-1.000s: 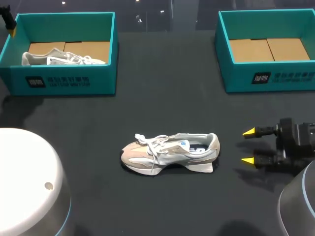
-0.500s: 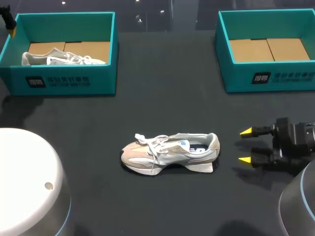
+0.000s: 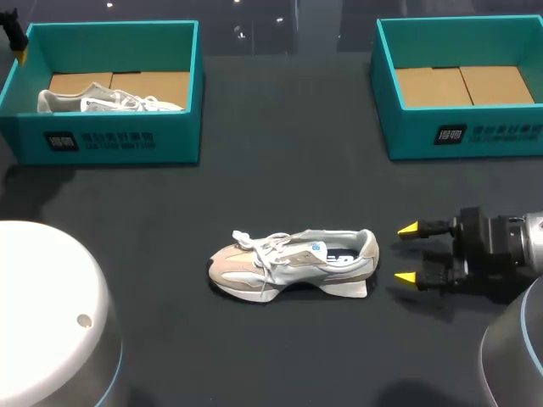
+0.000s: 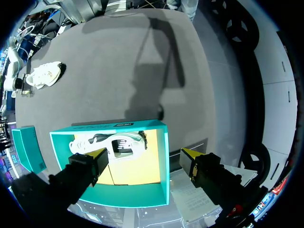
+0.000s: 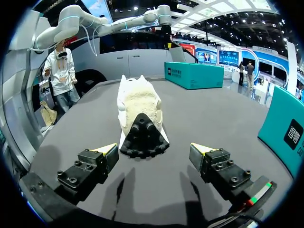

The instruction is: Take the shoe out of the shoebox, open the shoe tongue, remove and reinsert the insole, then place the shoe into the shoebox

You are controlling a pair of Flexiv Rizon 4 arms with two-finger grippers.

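A beige and white shoe [image 3: 293,264] lies on its sole mid-table, toe to the left and heel to the right. My right gripper [image 3: 407,253] hovers open just right of the heel, fingers pointing at it. In the right wrist view the shoe's heel [image 5: 140,107] stands straight ahead of the open gripper [image 5: 153,148], apart from both fingers. My left gripper [image 4: 143,153] hangs open above the left teal shoebox [image 4: 156,185], at its outer end. A second shoe [image 4: 111,142] lies inside that box.
The left shoebox [image 3: 110,140] stands at the back left with its shoe [image 3: 106,100]. An empty teal shoebox [image 3: 475,131] stands at the back right. My left arm's white base [image 3: 51,314] fills the front left corner.
My right gripper has slid left across the table toward the shoe's heel, still open. The shoe and the left arm have not moved.
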